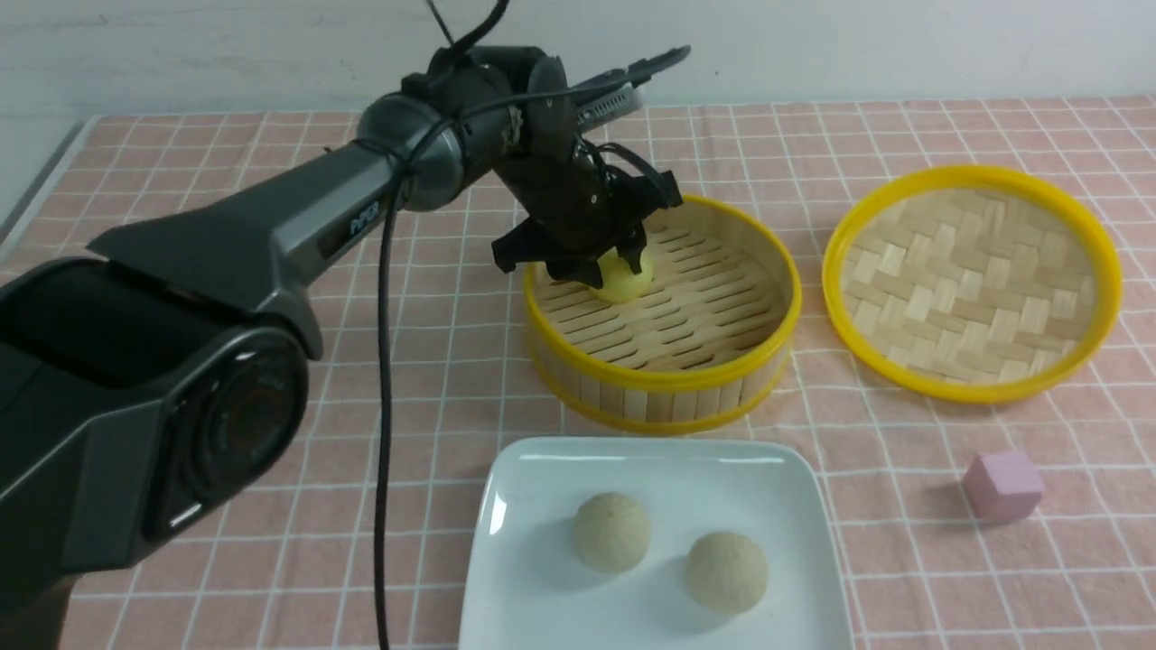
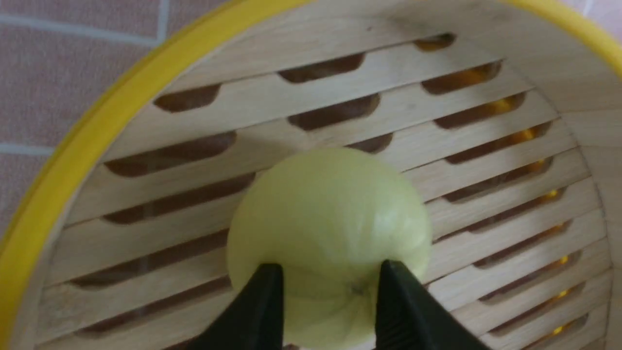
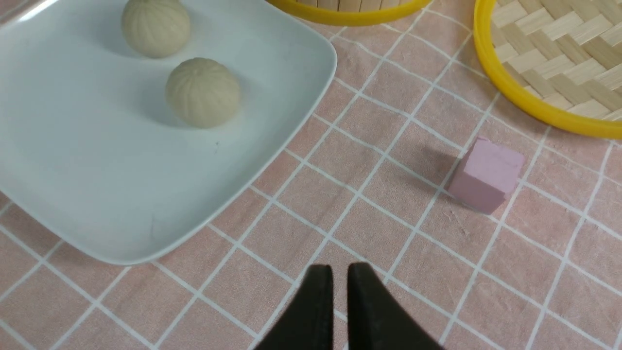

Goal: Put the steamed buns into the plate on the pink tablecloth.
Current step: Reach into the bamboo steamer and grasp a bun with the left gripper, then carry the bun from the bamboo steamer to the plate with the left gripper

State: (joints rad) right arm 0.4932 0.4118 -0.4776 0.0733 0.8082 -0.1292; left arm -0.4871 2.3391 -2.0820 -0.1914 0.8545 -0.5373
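Note:
The light yellow steamed bun [image 1: 622, 276] sits in the bamboo steamer basket [image 1: 664, 377], at its left side. My left gripper [image 1: 614, 262] is down in the basket, its black fingers [image 2: 262, 311] closing on the yellow bun [image 2: 330, 233]. Two pale beige buns [image 1: 611, 531] [image 1: 726, 571] lie on the white square plate [image 1: 533, 560] on the pink tablecloth [image 1: 271, 542], near the front. They also show in the right wrist view [image 3: 155, 26] [image 3: 203, 92] on the plate [image 3: 97, 194]. My right gripper [image 3: 340, 277] is shut and empty above the cloth, out of the front view.
A yellow-rimmed woven bamboo lid [image 1: 974, 280] lies at the right of the basket. A small pink cube [image 1: 1002, 486] sits on the cloth right of the plate, also in the right wrist view [image 3: 486, 175]. A white wall runs along the far table edge.

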